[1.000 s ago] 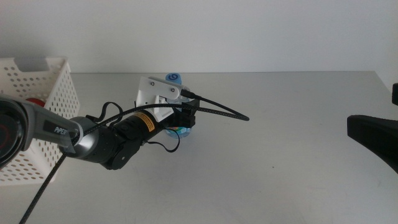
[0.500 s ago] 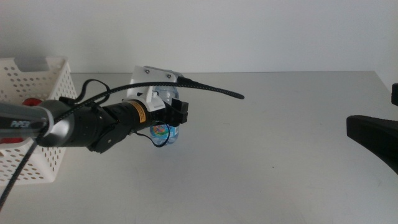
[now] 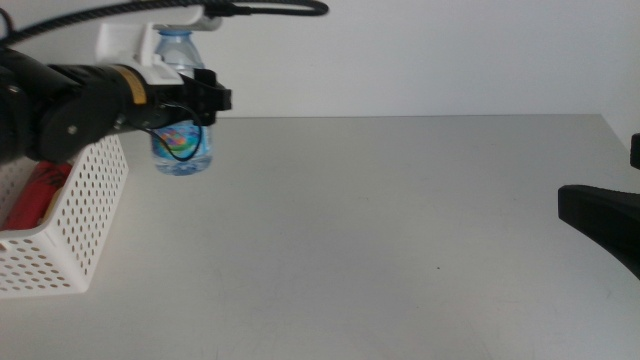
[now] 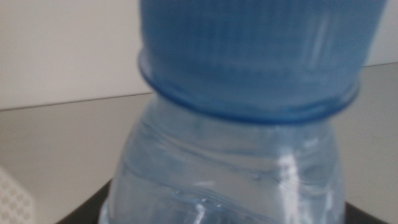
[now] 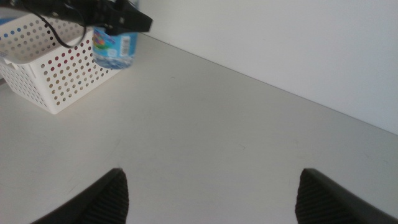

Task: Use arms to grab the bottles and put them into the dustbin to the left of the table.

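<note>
The left gripper [image 3: 205,100] is pinching a clear, blue-capped bottle [image 3: 182,140] with a colourful label, hanging above the matte grey bench [image 3: 400,230] beside the perforated white basket [image 3: 70,230]. The right gripper [image 5: 211,186] is waiting, fingers spread wide.

We see the counter [image 3: 400,230] spreading wide, with the dustbin [image 3: 70,240] at its far left edge. Inside the dustbin lies a can [image 3: 35,190], near the front. The left gripper [image 3: 200,100] comes in from the left and holds a water bottle [image 3: 182,145] upright in the air, its fingers closed around the bottle, just to the right of the dustbin's rim. The right gripper [image 5: 211,193] waits at the far right, fingers spread apart, well away from the bottle.
</note>
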`<action>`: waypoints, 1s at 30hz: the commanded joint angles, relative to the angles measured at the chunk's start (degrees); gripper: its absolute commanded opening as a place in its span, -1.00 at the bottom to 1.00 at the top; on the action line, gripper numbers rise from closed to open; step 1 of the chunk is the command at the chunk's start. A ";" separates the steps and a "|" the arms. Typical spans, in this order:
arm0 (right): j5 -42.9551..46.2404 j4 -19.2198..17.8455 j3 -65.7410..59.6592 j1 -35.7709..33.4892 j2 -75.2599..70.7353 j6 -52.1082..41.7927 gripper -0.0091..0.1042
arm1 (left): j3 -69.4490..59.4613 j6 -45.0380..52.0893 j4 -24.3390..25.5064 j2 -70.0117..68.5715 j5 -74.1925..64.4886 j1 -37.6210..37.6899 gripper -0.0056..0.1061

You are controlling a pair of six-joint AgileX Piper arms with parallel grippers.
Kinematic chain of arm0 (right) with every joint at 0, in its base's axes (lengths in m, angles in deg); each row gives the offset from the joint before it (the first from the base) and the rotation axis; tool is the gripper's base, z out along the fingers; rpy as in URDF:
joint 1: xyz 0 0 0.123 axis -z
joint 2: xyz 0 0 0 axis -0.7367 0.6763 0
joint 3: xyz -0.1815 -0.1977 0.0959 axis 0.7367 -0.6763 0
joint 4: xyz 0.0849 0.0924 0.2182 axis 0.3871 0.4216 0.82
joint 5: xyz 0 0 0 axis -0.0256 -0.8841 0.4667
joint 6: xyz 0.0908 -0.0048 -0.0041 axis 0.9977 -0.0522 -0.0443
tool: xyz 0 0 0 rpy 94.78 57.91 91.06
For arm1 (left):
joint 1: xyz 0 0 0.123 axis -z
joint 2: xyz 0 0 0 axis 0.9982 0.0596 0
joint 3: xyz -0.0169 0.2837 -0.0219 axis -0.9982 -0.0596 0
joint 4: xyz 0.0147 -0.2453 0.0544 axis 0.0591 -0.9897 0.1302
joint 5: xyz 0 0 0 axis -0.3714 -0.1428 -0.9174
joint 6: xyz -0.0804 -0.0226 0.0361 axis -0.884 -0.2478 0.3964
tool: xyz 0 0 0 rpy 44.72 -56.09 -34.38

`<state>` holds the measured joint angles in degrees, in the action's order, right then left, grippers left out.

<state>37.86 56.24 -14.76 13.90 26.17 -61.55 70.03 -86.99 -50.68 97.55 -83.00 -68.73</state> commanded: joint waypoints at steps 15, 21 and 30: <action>3.88 -0.67 1.52 -0.19 -0.08 -0.66 0.39 | 24.17 45.39 -29.73 -7.63 -42.95 -24.83 -0.93; 3.88 -0.61 1.52 -0.19 -0.08 -0.66 0.39 | 24.24 45.52 -29.77 -5.60 -44.08 -32.71 -0.93; 3.88 -0.61 1.52 -0.19 -0.08 -0.66 0.39 | 24.24 46.45 -28.72 4.67 -43.04 -34.58 -0.93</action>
<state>37.86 56.24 -14.76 13.90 26.17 -61.55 91.99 -40.92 -78.40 103.19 -130.69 -103.16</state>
